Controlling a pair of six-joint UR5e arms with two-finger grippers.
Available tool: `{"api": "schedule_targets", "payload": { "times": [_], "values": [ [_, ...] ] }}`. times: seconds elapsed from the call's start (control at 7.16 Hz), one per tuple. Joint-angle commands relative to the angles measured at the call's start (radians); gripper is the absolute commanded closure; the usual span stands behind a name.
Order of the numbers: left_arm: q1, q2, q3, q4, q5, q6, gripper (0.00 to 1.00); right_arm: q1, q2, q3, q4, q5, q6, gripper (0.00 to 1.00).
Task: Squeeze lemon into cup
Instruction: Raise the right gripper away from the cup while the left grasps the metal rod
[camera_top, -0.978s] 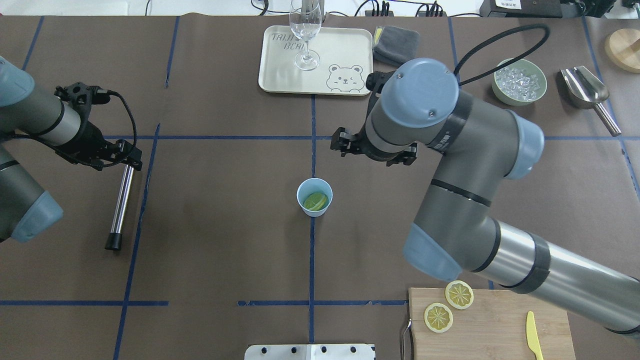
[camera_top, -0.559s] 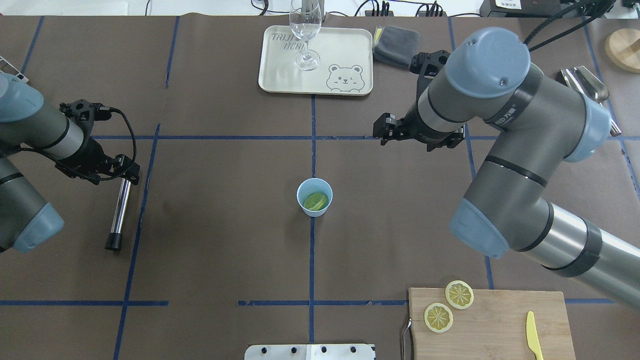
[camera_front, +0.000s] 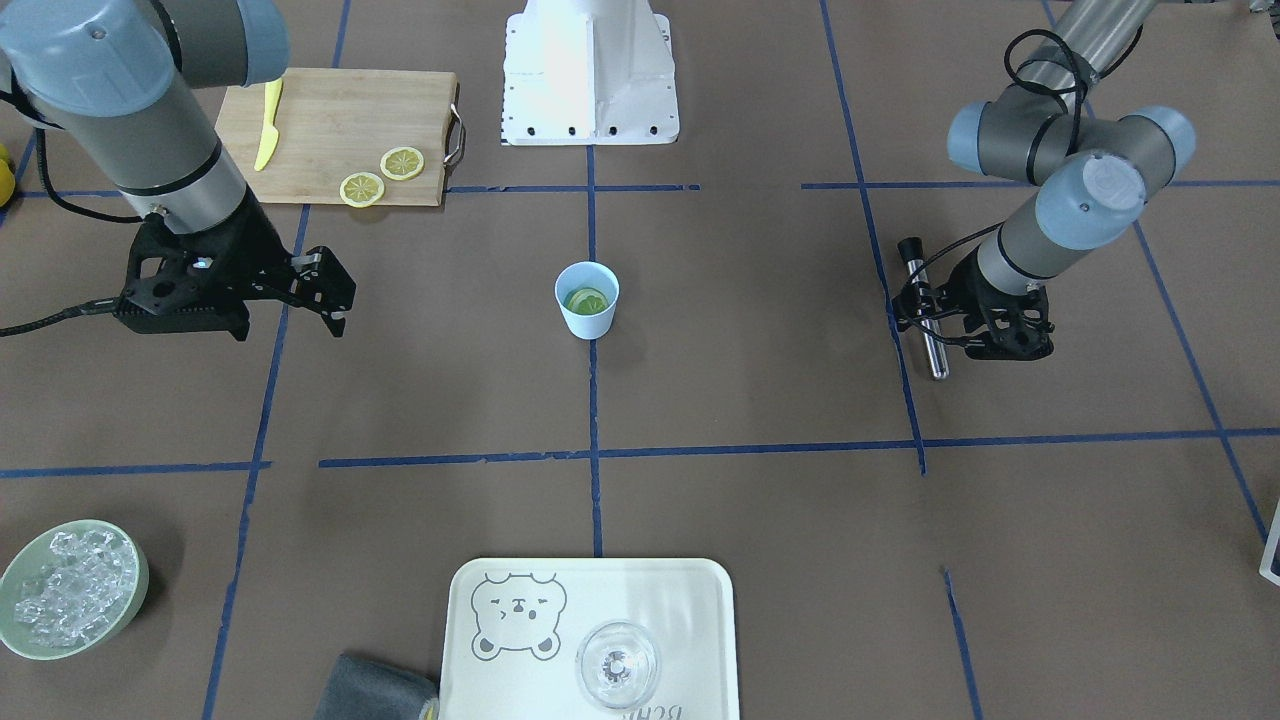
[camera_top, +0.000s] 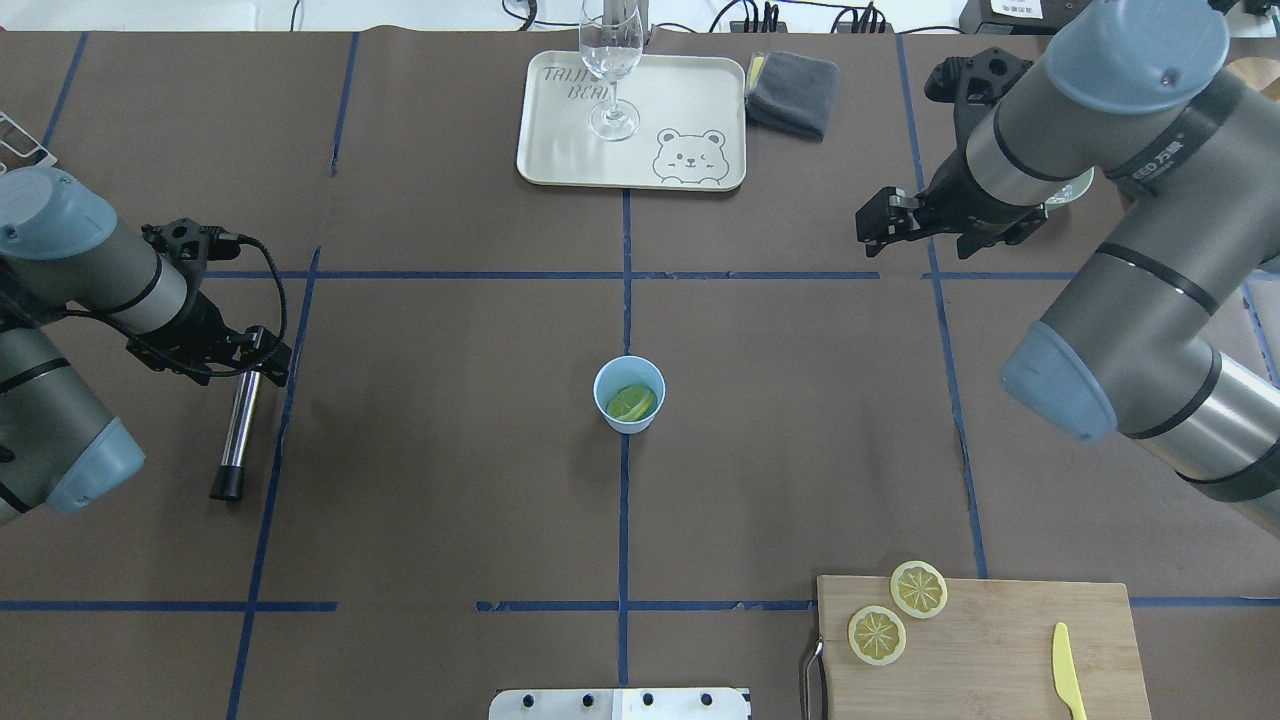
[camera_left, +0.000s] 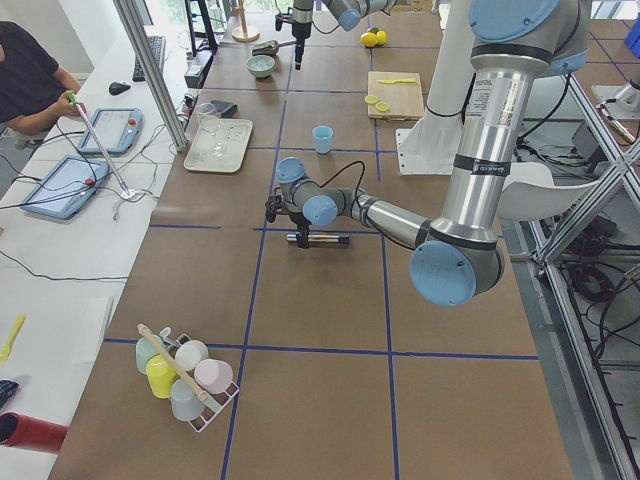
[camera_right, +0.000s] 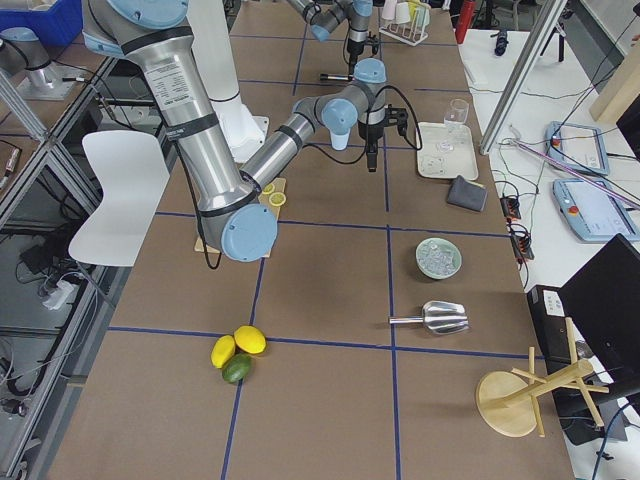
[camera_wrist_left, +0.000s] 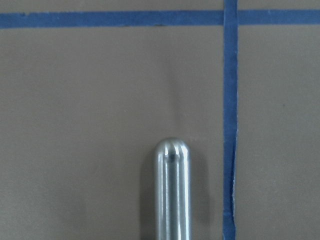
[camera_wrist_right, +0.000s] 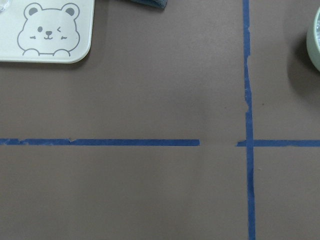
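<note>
The light-blue cup (camera_top: 629, 395) stands at the table's middle, also in the front view (camera_front: 587, 300). One lemon slice (camera_top: 631, 403) lies inside it. Two more slices (camera_top: 918, 588) (camera_top: 877, 634) lie on the cutting board (camera_top: 1000, 640). My right gripper (camera_top: 880, 225) is open and empty, far right of the cup and behind it, shown in the front view (camera_front: 335, 300) too. My left gripper (camera_top: 262, 362) hangs over the top end of a metal rod (camera_top: 236, 440) lying at the left. Its jaws look apart around the rod.
A bear tray (camera_top: 690, 90) with a clear stemmed glass (camera_top: 612, 60) sits at the back. A grey cloth (camera_top: 795, 93) lies beside it. A green bowl of ice (camera_front: 70, 590) is at the back right. A yellow knife (camera_top: 1067, 672) lies on the board.
My right arm has swung right and back, away from the cup. My left gripper has slid a little along the rod toward my base. The rod and cup stayed put.
</note>
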Motion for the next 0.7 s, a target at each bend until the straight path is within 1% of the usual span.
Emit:
{"api": "schedule_targets", "payload": {
  "times": [0.0, 0.14, 0.28, 0.56],
  "values": [
    [0.008, -0.003, 0.010, -0.001, 0.003, -0.002, 0.01, 0.017, -0.011, 0.000, 0.001, 0.011, -0.020, 0.00],
    [0.008, -0.002, 0.010, -0.001, 0.003, -0.007, 0.22, 0.019, -0.017, 0.000, 0.003, 0.011, -0.020, 0.00],
    [0.008, 0.000, 0.008, 0.001, 0.003, -0.007, 0.49, 0.020, -0.017, 0.000, 0.003, 0.011, -0.022, 0.00],
    [0.008, 0.000, 0.005, 0.001, 0.008, -0.007, 0.98, 0.023, -0.020, 0.002, 0.003, 0.011, -0.022, 0.00]
  ]
}}
